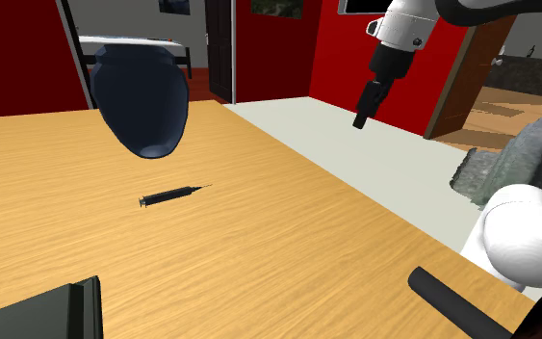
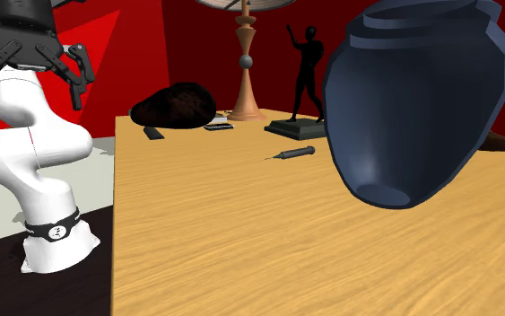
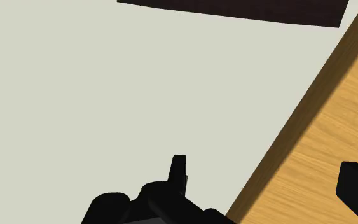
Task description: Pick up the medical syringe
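Hovering beyond the table's edge, the all-black two-finger gripper [image 1: 360,119] hung well apart from the large dark-blue vase [image 1: 143,91].
The slim dark syringe [image 1: 174,195] lay flat on the light wooden table [image 1: 278,260] near the vase's base, its needle pointing away from the vase. Whether the gripper was open or closed could not be told.

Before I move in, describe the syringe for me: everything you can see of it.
The syringe is slim and dark, nearly black: a straight barrel with a fine needle at one end and a small flange at the other. It lies flat on the wooden table, touched by nothing else, apart from the dark blue vase.
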